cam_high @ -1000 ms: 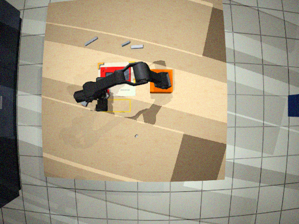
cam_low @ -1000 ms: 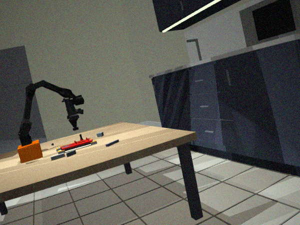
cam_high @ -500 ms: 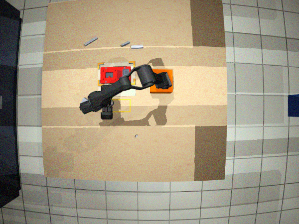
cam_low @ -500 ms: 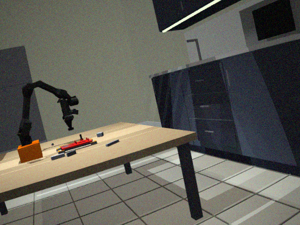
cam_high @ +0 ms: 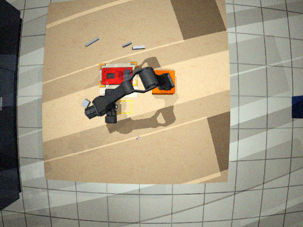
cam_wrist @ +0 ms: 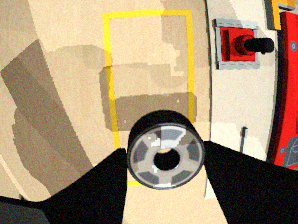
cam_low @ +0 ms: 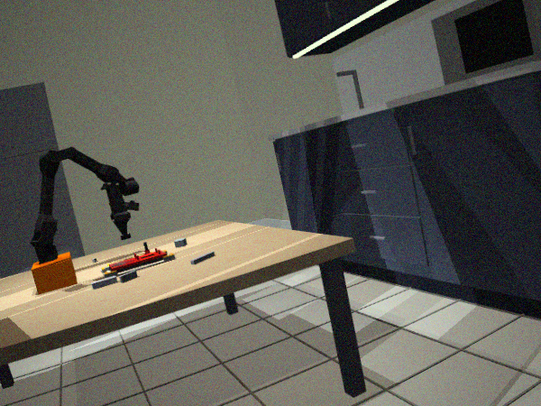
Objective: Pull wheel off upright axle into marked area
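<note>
My gripper [cam_low: 125, 236] [cam_wrist: 164, 152] is shut on the wheel [cam_wrist: 190, 150], a black tyre with a grey spoked face and a dark centre hole. It holds the wheel up in the air, well above the table. The marked area is a yellow rectangle outline [cam_high: 132, 107] [cam_wrist: 191, 60] on the table. In the wrist view the wheel overlaps the lower part of this outline. The black axle [cam_wrist: 260, 46] [cam_low: 145, 246] stands bare on a red base to the right of the outline in the wrist view. In the top view the arm hides the fingertips.
A red board [cam_high: 117, 69] [cam_wrist: 290, 100] lies beside the axle, with orange corner brackets around it. Grey bars [cam_high: 92, 42] [cam_low: 203, 258] lie beyond it. A grey block [cam_high: 86, 103] [cam_low: 180, 243] lies near the arm's front end. A tiny grey piece [cam_high: 138, 137] lies farther off.
</note>
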Controlling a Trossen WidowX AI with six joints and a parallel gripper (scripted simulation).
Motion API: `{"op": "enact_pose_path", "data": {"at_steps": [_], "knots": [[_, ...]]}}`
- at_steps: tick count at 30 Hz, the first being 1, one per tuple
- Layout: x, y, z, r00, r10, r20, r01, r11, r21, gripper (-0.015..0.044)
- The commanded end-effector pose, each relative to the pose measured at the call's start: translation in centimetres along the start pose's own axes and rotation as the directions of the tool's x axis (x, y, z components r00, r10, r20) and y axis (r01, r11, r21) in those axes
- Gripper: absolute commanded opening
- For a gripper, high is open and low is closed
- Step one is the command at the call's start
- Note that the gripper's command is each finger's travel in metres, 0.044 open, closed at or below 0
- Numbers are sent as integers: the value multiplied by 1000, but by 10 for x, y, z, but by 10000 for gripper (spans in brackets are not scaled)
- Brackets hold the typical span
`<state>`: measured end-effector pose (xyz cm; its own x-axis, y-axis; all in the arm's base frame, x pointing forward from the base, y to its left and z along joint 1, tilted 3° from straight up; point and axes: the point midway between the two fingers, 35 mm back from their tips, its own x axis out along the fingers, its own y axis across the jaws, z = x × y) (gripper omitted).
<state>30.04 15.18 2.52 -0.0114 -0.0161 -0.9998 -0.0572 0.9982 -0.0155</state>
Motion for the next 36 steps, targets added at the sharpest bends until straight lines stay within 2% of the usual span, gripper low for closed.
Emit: {"op": "enact_pose_path", "data": {"at_steps": [1,13,17,28,36], "knots": [[10,0,-1,1000,2,-5,-2,1000,4,0],[85,0,-2,1000,2,-6,-2,1000,4,0],[90,0,-3,1000,2,-6,-2,1000,3,0],[83,-1,-3,1000,-5,-12,5,1000,1,289],[31,0,-2,1000,1,-6,-1,1000,3,300]]}}
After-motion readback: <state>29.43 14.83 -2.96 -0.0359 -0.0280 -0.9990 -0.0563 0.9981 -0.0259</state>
